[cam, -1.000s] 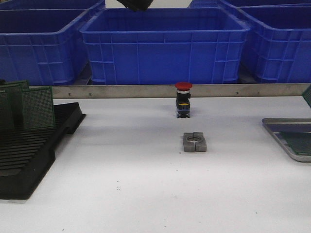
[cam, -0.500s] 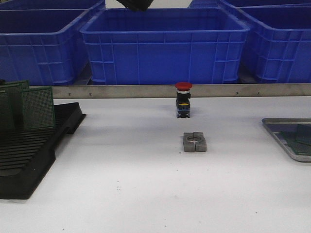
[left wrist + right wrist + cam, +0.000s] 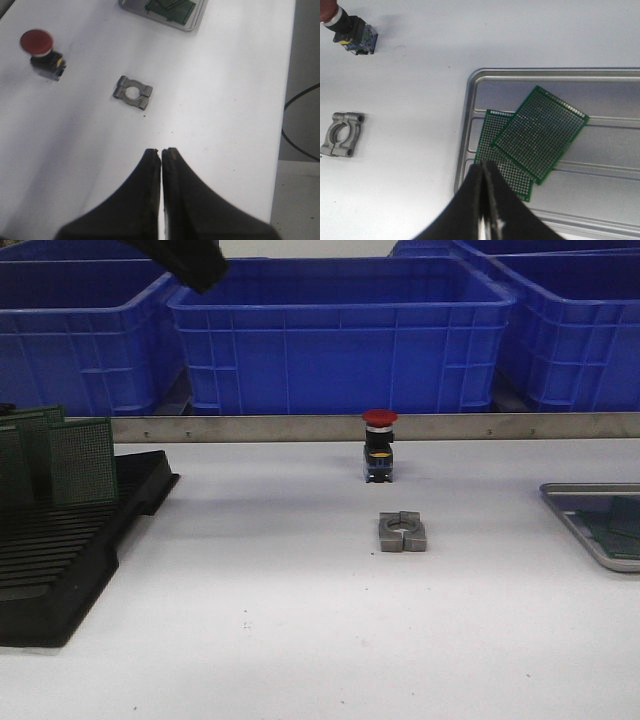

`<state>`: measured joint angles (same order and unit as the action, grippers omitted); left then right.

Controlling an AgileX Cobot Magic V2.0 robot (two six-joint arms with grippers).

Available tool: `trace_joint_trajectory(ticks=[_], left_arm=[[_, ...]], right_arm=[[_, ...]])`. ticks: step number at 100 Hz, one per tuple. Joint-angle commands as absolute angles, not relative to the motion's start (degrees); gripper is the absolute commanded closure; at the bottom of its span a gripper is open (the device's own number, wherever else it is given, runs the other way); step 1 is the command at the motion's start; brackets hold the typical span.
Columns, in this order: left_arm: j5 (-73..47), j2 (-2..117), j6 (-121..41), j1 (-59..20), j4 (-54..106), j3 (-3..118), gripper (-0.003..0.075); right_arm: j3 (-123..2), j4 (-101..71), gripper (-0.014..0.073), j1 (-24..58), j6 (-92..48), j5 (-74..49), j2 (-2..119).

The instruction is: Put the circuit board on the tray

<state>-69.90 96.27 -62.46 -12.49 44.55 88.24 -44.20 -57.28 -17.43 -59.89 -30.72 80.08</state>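
The grey metal tray (image 3: pixel 465 125) holds two green circuit boards, one (image 3: pixel 540 132) lying slanted across the other (image 3: pixel 506 161). In the front view the tray (image 3: pixel 563 502) sits at the table's right edge with the boards (image 3: pixel 618 523) on it. It also shows in the left wrist view (image 3: pixel 196 22). My right gripper (image 3: pixel 485 164) is shut and empty, above the tray's near-left rim. My left gripper (image 3: pixel 161 151) is shut and empty, high over the bare table. A dark part of the left arm (image 3: pixel 190 260) shows at the top of the front view.
A black slotted rack (image 3: pixel 60 560) at the left holds upright green boards (image 3: pixel 80 460). A red push button (image 3: pixel 379 445) and a grey clamp block (image 3: pixel 402 532) stand mid-table. Blue bins (image 3: pixel 340 330) line the back behind a metal rail. The table's edge (image 3: pixel 287 100) is near the tray.
A green board that was in the air at the right edge now lies on the tray. The left arm has moved to the left at the top of the front view.
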Motion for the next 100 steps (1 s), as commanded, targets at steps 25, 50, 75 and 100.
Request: trace_joint_trajectory(ticks=[25,50,75,100], left_arm=[[-61.1,81.8,-57.0,-4.5,47.7,84.0,0.0741],[-39.7,64.1,-56.6,-4.5,49.5,65.8,0.0741],[-24.1,47.8,-56.7,-4.5,54.8,47.4,0.0741],[-17.4,31.2,-57.0,-4.5,55.9,33.1,0.0741]], right_arm=[[-39.9,-59.2,0.0654,-5.5,-63.2,-21.0,62.3],[-33.5,-59.2,0.0654,0.5,-63.2,-16.9,45.5],[-26.5,-59.2,0.0654,0.5,-63.2,-14.4,26.4],[-20.6,-59.2,0.0654,0.5,-63.2,-15.5,8.4]])
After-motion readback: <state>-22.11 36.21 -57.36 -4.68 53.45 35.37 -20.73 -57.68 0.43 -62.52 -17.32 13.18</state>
